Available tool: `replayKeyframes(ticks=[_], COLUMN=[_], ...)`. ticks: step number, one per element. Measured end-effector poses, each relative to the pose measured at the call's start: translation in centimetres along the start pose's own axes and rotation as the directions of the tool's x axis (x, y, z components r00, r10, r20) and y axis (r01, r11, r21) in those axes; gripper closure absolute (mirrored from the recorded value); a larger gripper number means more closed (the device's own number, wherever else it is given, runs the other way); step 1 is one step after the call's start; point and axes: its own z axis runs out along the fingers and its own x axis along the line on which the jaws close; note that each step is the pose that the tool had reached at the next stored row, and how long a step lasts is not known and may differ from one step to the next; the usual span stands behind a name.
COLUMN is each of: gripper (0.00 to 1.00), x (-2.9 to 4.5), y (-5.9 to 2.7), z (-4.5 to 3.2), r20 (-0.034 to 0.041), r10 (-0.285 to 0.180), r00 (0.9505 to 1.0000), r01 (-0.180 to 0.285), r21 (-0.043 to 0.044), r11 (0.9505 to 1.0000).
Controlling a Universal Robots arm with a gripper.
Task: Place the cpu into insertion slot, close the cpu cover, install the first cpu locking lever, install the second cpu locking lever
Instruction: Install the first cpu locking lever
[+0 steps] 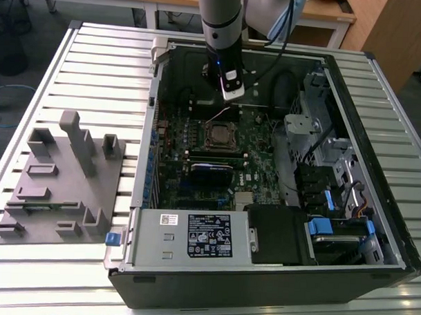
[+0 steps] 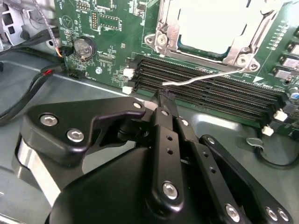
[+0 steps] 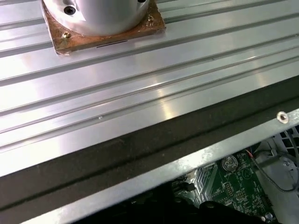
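The cpu lies in the insertion slot on the green board, its pale metal top showing through the window of the cpu cover, which lies flat over it. A thin silver locking lever stands free above the memory slots, hinged at the socket's corner. My gripper is shut, its black fingertips just short of the lever's free end; whether they touch it I cannot tell. In the exterior view the gripper hangs just behind the socket, inside the open computer case.
Long black memory slots run beside the socket, with a coin battery and cables close by. A grey fixture block sits on the slatted table at the exterior view's left. The power supply and drive bays fill the case's front and right.
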Motion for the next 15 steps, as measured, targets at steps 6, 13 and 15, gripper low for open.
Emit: replayKeyframes(ticks=[6, 13, 15], gripper=[0.9, 0.9, 0.9], x=[0.74, 0.95, 0.9], y=[-0.47, -1.1, -1.28], z=[-0.27, -0.49, -0.52], r20=[0.0087, 0.0166, 0.0184], r10=[-0.002, -0.004, -0.004], r00=[1.0, 0.9999, 0.9998], r01=[0.002, 0.004, 0.004], r21=[-0.0036, -0.0068, -0.0074], r11=[1.0, 1.0, 1.0])
